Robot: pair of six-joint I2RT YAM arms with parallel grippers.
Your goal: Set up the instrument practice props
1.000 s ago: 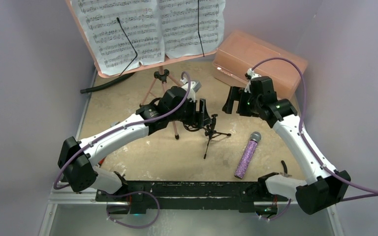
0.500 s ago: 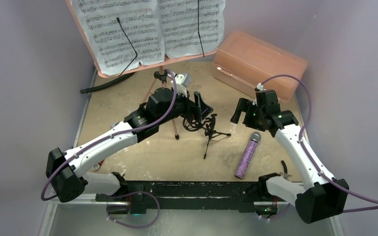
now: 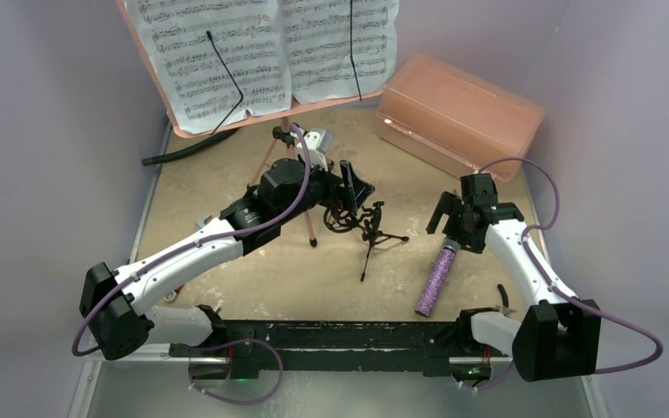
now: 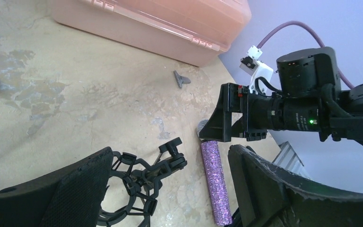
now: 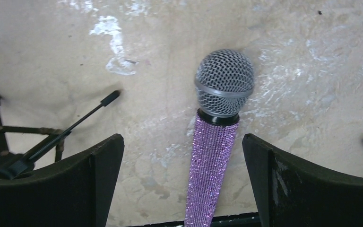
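Note:
The pink music stand (image 3: pixel 226 122) stands at the back left on tripod legs (image 3: pixel 310 228), with white sheet-music pages (image 3: pixel 261 52) on it. The purple glitter microphone (image 3: pixel 435 279) lies flat on the table. My right gripper (image 3: pixel 455 225) is open and sits low over its head end. In the right wrist view the handle (image 5: pixel 212 161) lies between my right gripper's (image 5: pixel 183 179) fingers, untouched. The black tripod mic stand (image 3: pixel 373 233) is mid-table. My left gripper (image 3: pixel 354 193) is open beside its ring mount (image 4: pixel 132 189). The microphone also shows in the left wrist view (image 4: pixel 215 182).
The salmon plastic box (image 3: pixel 457 109) sits at the back right, with a small grey clip (image 4: pixel 182 78) on the table before it. A black hose (image 3: pixel 183 150) lies at the back left. Purple walls close both sides. A black part (image 3: pixel 503 296) lies near the right base.
My right gripper has moved from beside the salmon box toward the near edge and down over the microphone's head. My left gripper shifted slightly back and left, staying by the ring mount.

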